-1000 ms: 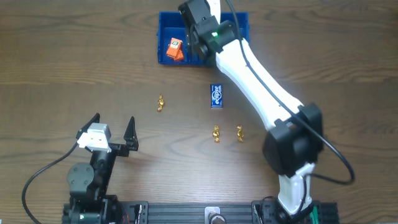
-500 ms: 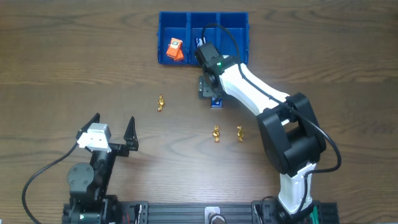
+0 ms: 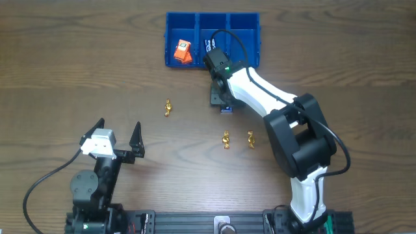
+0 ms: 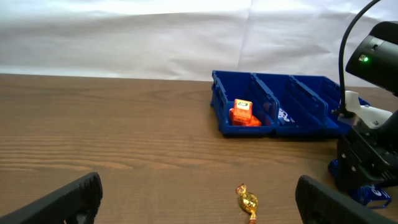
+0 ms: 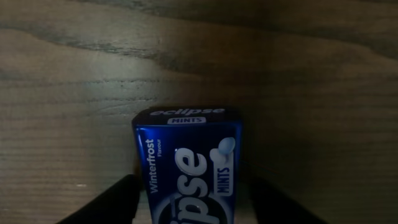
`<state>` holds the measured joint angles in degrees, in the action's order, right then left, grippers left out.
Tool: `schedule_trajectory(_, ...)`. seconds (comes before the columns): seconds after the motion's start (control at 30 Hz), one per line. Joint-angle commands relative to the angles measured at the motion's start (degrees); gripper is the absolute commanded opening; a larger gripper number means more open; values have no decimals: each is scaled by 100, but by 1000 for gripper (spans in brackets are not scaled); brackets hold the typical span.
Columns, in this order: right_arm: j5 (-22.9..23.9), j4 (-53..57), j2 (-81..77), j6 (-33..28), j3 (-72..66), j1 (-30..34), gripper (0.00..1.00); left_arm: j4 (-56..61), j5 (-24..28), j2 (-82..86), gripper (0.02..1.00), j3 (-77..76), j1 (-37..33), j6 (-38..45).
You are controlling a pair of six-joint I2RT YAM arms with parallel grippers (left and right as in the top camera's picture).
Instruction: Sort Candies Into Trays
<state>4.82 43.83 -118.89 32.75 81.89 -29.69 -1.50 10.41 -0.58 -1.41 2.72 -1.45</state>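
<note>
A blue three-bay tray (image 3: 244,32) sits far back on the bench (image 3: 78,78), orange candies (image 3: 183,52) in its left bay. A blue mint box (image 5: 189,168) lies flat just beside it; three gold-wrapped candies (image 3: 168,107) (image 3: 226,139) (image 3: 250,138) lie scattered nearer.

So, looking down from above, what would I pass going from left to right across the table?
left gripper → lone gold candy → orange packet → blue mint box → rightmost gold candy. The other gold candy sits level with the mint box, so I left it out.
</note>
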Motion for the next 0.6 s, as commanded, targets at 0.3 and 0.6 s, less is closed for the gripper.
schedule_trajectory(0.3, -20, 15, -11, 160, -7, -24, 211, -188, 105, 33, 998, 114, -24, 20)
schedule_trajectory(0.6, 776, 243, 1390, 149, 518, -496, 198, -188, 105, 33, 998, 114, -24, 20)
